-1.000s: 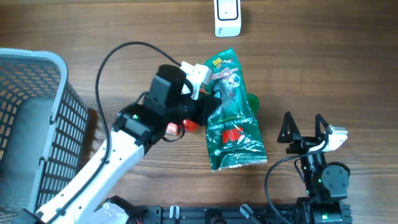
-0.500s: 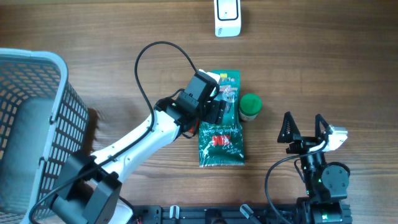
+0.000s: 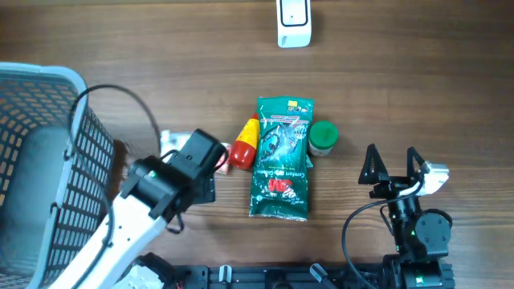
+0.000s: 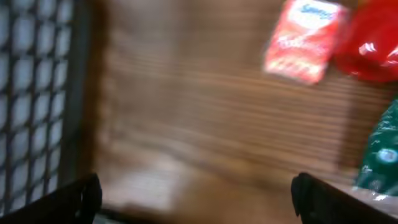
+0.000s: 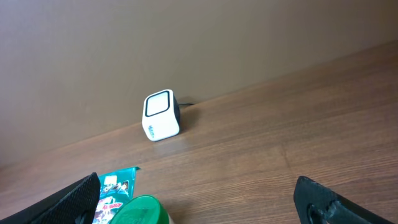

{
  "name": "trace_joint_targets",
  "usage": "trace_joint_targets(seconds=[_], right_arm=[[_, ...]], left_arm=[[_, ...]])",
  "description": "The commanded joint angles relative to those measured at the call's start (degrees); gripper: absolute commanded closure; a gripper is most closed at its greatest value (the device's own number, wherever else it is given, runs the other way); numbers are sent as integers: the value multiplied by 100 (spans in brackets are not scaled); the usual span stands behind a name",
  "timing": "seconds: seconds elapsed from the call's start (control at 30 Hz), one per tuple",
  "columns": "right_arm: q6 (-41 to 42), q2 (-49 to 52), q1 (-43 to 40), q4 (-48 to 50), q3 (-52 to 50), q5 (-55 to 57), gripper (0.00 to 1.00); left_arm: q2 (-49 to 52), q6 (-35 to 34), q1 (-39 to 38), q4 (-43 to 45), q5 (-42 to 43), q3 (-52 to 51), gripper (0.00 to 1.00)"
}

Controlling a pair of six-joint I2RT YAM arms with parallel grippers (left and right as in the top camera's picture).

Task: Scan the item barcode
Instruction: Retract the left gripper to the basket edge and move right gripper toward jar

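Overhead shows the grey mesh basket as the biggest thing, to the left of the left arm's fingers, on the wooden table. The green packet, the item to scan, lies flat between the two grippers, apart from both. It carries a red "3M" mark near its lower end; the white print above that is too small to read. A red and yellow bottle touches the packet's left edge, on the side toward the left fingers. A round green lid sits against its right edge, ahead and left of the right fingers. The white scanner stands far ahead of both grippers at the table's far edge.

The right gripper has its fingers spread wide, with nothing between them. Its wrist view shows the scanner's dark-framed front window, plus the lid and a corner of the packet by the left finger.

The left gripper is also spread wide and empty. Its blurred wrist view shows a small red sachet ahead and to the right of the fingers, with white lettering that cannot be read.
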Motion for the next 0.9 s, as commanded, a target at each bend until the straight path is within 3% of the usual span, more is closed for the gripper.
trace_joint_targets(seconds=[0.0,0.27,0.53,0.63,0.67,0.7,0.73,0.83,0.87], right_arm=[[-61,-26,2,31,-7,37,0],[-63,-26,2,31,-7,35,0],[-61,-26,2,33,-7,52,0],[782,-26,2,66,-7,168,0],[2310,-24,2,-4,-7,-551,0],[3458,31,7,157,-7,-2109,0],[3901,61,7,184,-4,-2841,1],[4168,166,7,199,-4,-3543,0],[3620,173,7,203,-4,-3882,0]], left_arm=[[-516,-1403,63,-365,-330,17,0],[-1685,-1412,61,-391,275,17,0],[-1784,-1412,61,-387,297,15,0],[-1784,-1412,61,-387,297,15,0],[-1784,-1410,61,-387,297,15,0],[-1784,-1412,61,-387,297,15,0],[-1784,-1412,61,-387,297,15,0],[-1784,-1412,61,-387,297,15,0],[-1784,-1410,61,-387,297,15,0]])
